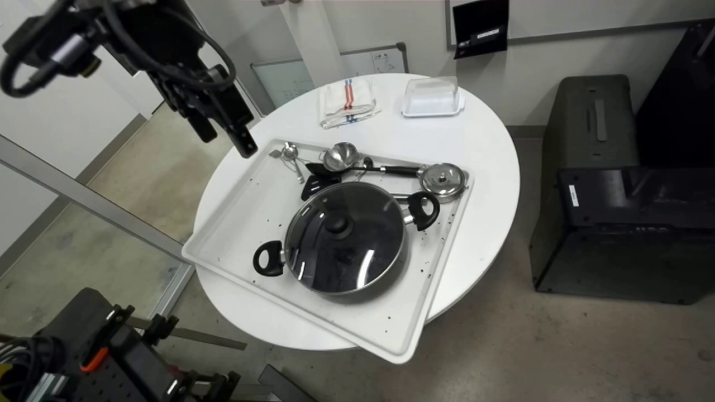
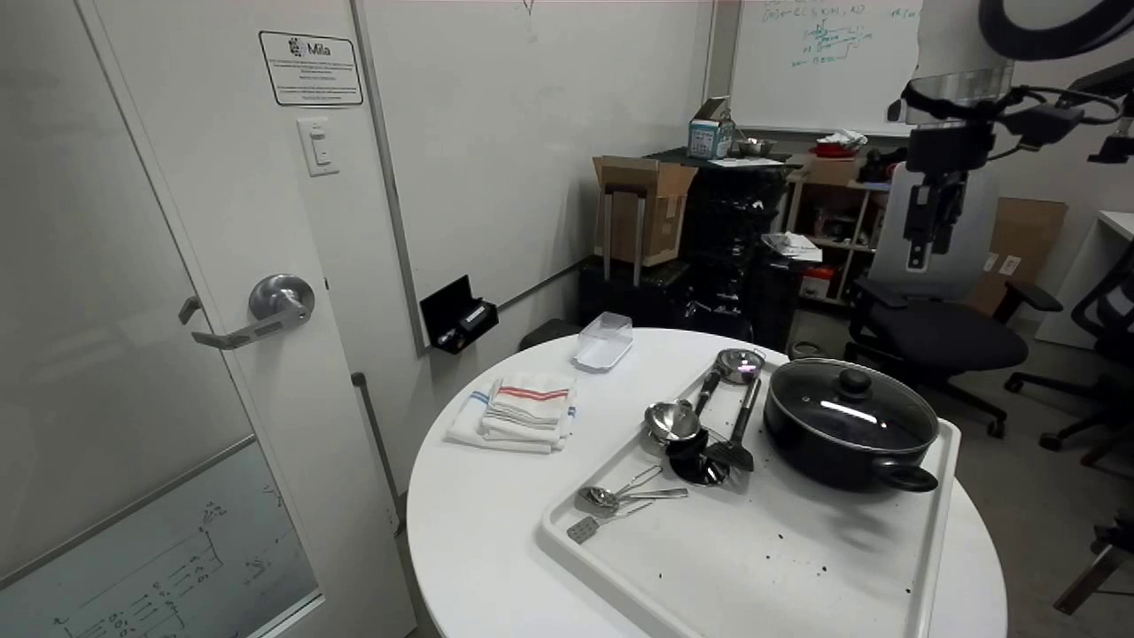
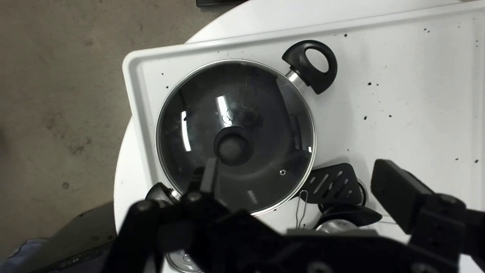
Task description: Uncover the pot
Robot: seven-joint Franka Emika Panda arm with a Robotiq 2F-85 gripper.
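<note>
showed a gripper [image 1: 227,144] hung high, well apart from the pot [image 2: 811,456], with jaws spread wide and nothing pinched between them. looked likely to lose the rounded knob [image 1: 337,223] if closed off-centre, with a tip or drop of the glass lid [image 1: 357,251] to follow. seemed also at risk of striking the glass lid by coming down too low, or of dragging the pot along by pulling sideways rather than straight up. risked, too, a bump against the slotted spatula [image 3: 337,184] just beside the pot if swung off that way. found the pot upright towards one end of a white tray [image 1: 240,212] on a round table [image 1: 494,184], fully covered: wide, shallow and black, with a loop handle [image 1: 275,258] on each side and streaks of reflected light across the glass lid.
</note>
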